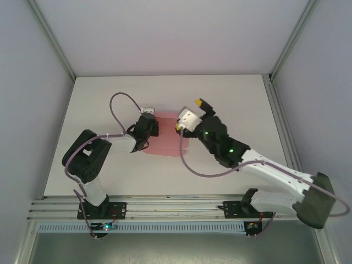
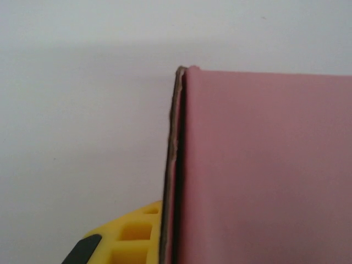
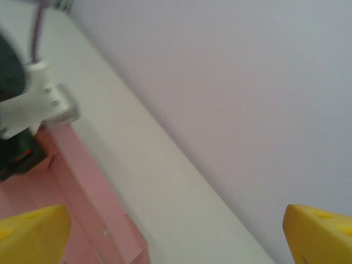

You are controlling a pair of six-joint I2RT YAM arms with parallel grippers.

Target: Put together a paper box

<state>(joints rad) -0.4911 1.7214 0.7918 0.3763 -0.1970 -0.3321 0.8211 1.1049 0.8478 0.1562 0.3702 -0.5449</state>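
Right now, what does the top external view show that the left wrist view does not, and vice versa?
Top external: the left arm and right arm, the white table, the paper box as a pink sheet between them, the right gripper at its right edge. Left wrist: the card's edge in two layers, one yellow finger beside it. Both: pink card on the white table.

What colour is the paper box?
The paper box is plain pink, clearest in the left wrist view.
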